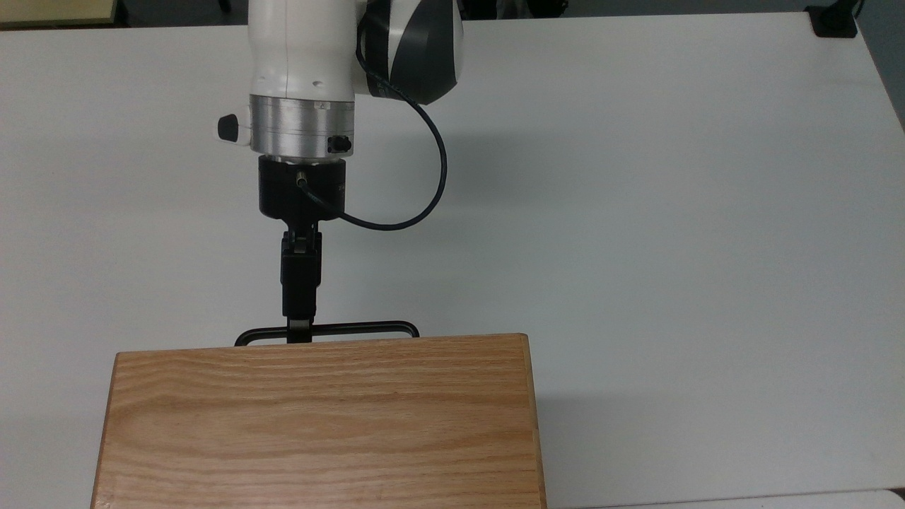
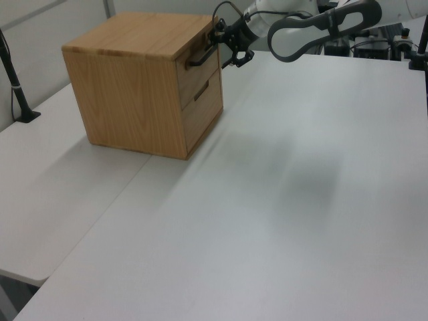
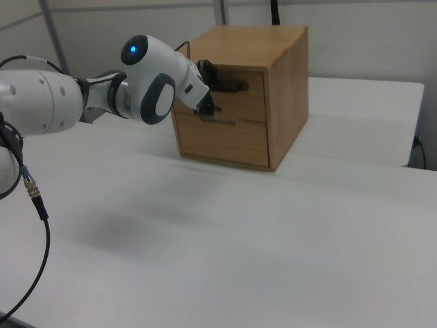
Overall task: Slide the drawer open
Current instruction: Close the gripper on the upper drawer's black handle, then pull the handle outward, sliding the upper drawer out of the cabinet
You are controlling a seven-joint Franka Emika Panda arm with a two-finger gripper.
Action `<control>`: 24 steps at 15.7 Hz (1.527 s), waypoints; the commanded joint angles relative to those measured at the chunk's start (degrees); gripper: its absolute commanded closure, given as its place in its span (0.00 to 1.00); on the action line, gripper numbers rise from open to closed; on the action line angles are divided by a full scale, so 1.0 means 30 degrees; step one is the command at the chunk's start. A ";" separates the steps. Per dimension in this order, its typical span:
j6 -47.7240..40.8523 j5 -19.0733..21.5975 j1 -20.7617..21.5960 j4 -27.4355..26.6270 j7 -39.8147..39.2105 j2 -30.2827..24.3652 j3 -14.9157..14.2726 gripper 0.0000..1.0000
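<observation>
The drawer [image 2: 203, 72] is the upper one of two in an oak cabinet [image 2: 130, 93], and its front sits flush with the cabinet. Its thin black bar handle [image 1: 353, 329] sticks out past the cabinet top [image 1: 318, 424] in the top view. My gripper [image 1: 299, 334] is at the left part of that handle, fingers stacked one above the other. In the left view the gripper [image 2: 224, 45] is open, with one finger above and one below the handle [image 2: 199, 59]. The right view shows the gripper [image 3: 208, 89] against the drawer front [image 3: 242, 98].
A lower drawer [image 2: 207, 100] lies under the upper one. The cabinet stands on a white table [image 1: 636, 212] with open surface on the top view's right. A black post [image 2: 17, 87] stands at the left view's left edge. A cable [image 1: 431, 184] loops off the wrist.
</observation>
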 commanded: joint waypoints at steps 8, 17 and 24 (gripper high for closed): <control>-0.0285 0.0233 0.0469 -0.0109 -0.1595 -0.0813 -0.0704 1.00; -0.0958 0.0438 0.0792 -0.6049 -0.3470 -0.5347 -0.0704 1.00; -0.3907 0.0526 0.0878 -1.0918 -0.6078 -1.0914 -0.1170 1.00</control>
